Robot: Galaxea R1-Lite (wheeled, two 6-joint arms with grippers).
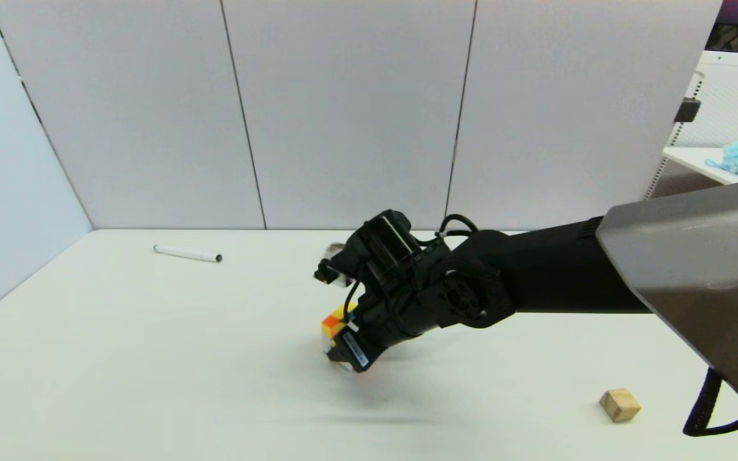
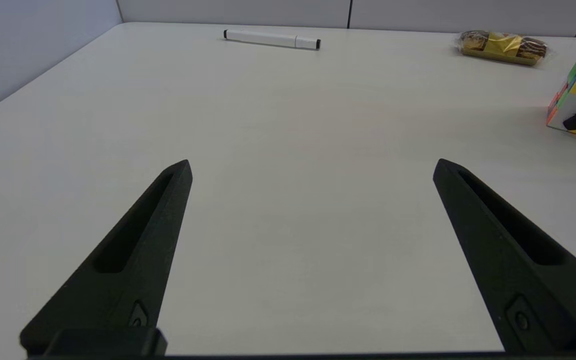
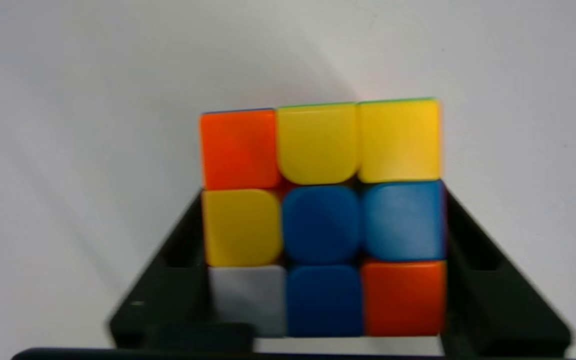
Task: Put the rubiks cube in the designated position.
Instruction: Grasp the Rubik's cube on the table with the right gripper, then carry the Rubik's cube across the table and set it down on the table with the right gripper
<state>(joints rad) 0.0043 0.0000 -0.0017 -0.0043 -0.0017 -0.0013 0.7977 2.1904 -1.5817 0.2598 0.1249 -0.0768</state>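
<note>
While its two black fingers press the opposite sides of the rubiks cube [image 3: 320,220], the right gripper [image 1: 343,346] holds it near the middle of the white table [image 1: 119,358]. Well to the right lies a small wooden cube [image 1: 619,404]. Off to the left, the left gripper [image 2: 313,170] hovers spread wide, holding nothing.

You see the cube [image 3: 320,220]: orange, yellow, yellow; yellow, blue, blue; white, blue, orange. Marker [image 1: 187,253] white, black-tipped. Block [image 1: 619,405] tan. Table [image 1: 151,358] white.
</note>
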